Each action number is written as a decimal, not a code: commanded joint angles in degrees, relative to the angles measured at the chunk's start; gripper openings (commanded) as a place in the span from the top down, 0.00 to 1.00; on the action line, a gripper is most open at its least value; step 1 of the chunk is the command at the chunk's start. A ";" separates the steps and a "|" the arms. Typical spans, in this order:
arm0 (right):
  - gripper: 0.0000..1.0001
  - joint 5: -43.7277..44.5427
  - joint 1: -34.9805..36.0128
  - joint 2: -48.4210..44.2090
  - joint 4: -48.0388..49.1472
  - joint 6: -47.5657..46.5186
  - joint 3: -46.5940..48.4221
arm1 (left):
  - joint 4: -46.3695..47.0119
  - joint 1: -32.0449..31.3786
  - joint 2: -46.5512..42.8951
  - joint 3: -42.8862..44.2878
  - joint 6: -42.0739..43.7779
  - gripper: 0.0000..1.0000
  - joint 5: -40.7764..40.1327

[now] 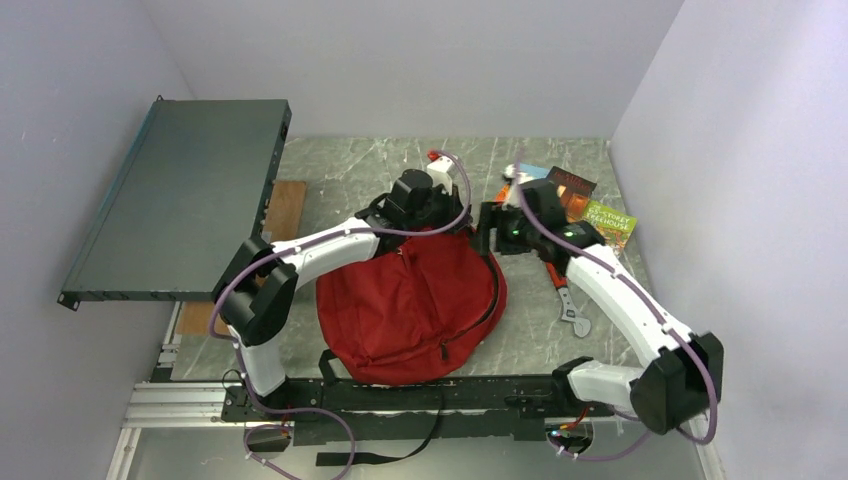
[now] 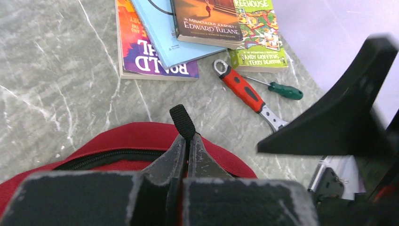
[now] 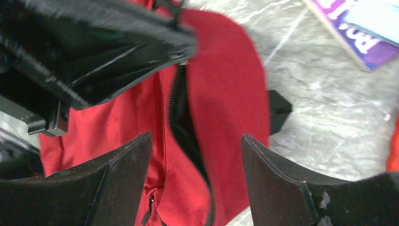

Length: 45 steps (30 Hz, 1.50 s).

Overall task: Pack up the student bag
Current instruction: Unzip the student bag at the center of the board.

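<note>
Student bag [image 1: 400, 300]: soft red fabric, rounded, lying mid-table [image 1: 350, 170] on grey marbled stone. Left tool [image 2: 186, 140] pinches its black fabric tab [image 2: 182, 120]; right tool [image 3: 196, 136] spread wide above the black zipper [image 3: 181, 117], gripping nothing. Beyond: glossy books [image 2: 207, 19], red-handled wrench [image 2: 242, 89], green screwdriver [image 2: 284, 92].

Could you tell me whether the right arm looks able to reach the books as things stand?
Probably yes. The right fingers stand open and empty over the bag, and the books lie uncovered on the table close beside that arm, with nothing lying on them.
</note>
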 commanded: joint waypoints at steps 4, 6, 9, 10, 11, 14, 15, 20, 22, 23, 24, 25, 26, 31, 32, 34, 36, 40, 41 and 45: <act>0.28 21.10 11.88 6.85 3.03 -7.26 4.13 | 1.69 2.32 0.98 3.73 -8.85 1.00 7.92; 0.36 24.83 13.01 8.08 3.05 -8.08 4.35 | 1.75 2.98 1.43 3.68 -10.51 1.00 9.62; 0.63 28.23 14.61 7.40 4.42 -8.10 3.23 | 0.55 3.96 2.12 4.08 -12.36 1.00 10.36; 0.72 28.98 14.93 6.72 4.55 -7.56 2.79 | -0.38 4.21 2.38 4.50 -12.82 1.00 9.95; 0.81 29.46 15.02 5.97 4.67 -6.82 2.19 | -1.78 4.52 2.72 5.06 -13.13 1.00 8.84; 1.00 29.62 15.04 2.37 5.31 -3.19 -1.03 | -8.07 6.25 3.92 7.10 -15.30 1.00 3.94; 1.00 29.18 15.04 0.96 5.68 -1.41 -2.70 | -9.85 7.25 4.45 7.38 -16.29 1.00 3.01; 1.00 29.64 14.50 -8.65 9.38 9.97 -13.60 | -16.32 12.64 6.10 7.16 -21.21 1.00 -1.38; 1.00 29.73 13.77 -12.55 11.92 15.03 -18.16 | -19.09 14.36 6.42 6.75 -22.67 1.00 -2.68; 1.00 29.45 13.38 -14.36 13.53 16.87 -20.40 | -20.04 14.95 6.48 6.20 -23.05 1.00 -3.14; 1.00 29.34 13.09 -15.82 15.27 18.56 -22.26 | -21.47 15.36 6.36 5.84 -23.51 1.00 -3.96; 1.00 29.02 12.84 -16.91 17.15 19.63 -23.77 | -22.08 15.69 6.22 5.13 -23.64 1.00 -4.60; 1.00 28.34 12.50 -17.39 18.63 19.95 -25.06 | -21.53 15.87 5.89 4.27 -23.52 1.00 -4.23; 1.00 26.88 11.01 -14.46 20.11 17.44 -22.94 | -22.47 15.90 5.09 3.54 -22.70 1.00 -3.79; 1.00 26.96 10.39 -13.97 19.67 17.47 -22.48 | -24.79 15.95 5.14 4.19 -22.75 1.00 -5.45; 1.00 25.36 8.55 -14.18 20.09 17.54 -22.58 | -27.37 16.06 4.92 4.30 -22.13 1.00 -7.85; 1.00 22.84 7.20 -14.33 20.89 17.30 -22.88 | -24.96 16.29 4.61 3.19 -21.13 1.00 -6.65; 1.00 19.19 6.84 -12.74 21.95 15.50 -22.81 | -23.43 16.52 6.61 5.58 -19.59 1.00 -0.09; 1.00 18.21 6.79 -12.28 22.00 14.76 -22.51 | -22.90 16.52 7.12 6.18 -19.47 1.00 1.57; 1.00 12.78 6.47 -8.52 19.52 10.53 -18.53 | -19.17 16.67 7.58 6.94 -18.59 0.94 9.06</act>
